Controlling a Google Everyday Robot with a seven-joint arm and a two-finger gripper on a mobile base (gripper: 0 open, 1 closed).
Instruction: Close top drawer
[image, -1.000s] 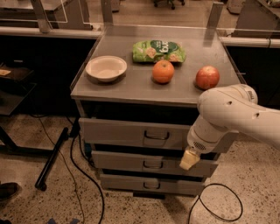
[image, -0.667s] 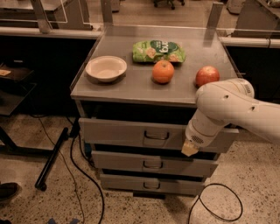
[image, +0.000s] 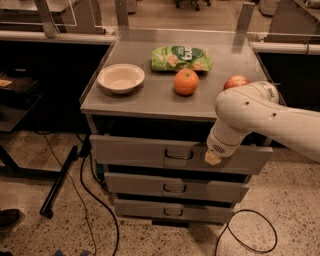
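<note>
The top drawer (image: 135, 150) stands partly pulled out beneath the cabinet top (image: 150, 102), with a dark gap above its front panel, so the task is judged unfinished. The loop handle (image: 178, 154) sits at the panel's centre. The gripper (image: 212, 157) is at the panel face just right of that handle. Contact looks likely, but whether the gripper is spread or pressed together cannot be told. Procedure: push level and square into the panel. Because the contact point lies right of centre, the drawer may skew on its runners, so apply steady, slow force and stop when the panel seats against the frame. Keep clear of the middle drawer front (image: 140, 185) and the bottom drawer front (image: 145, 207). The panel is flat, matte grey and looks rigid; a blunt tip may slide on it. On the dull metal top, left to right: 1 shallow pale bowl (image: 121, 78), smooth and round; 1 crinkled green snack bag (image: 181, 58); 1 dimpled orange (image: 186, 81); 1 glossy red apple (image: 236, 81), partly hidden by the smooth white arm (image: 260, 112). A hard stop could set the 2 round fruits rolling.
</note>
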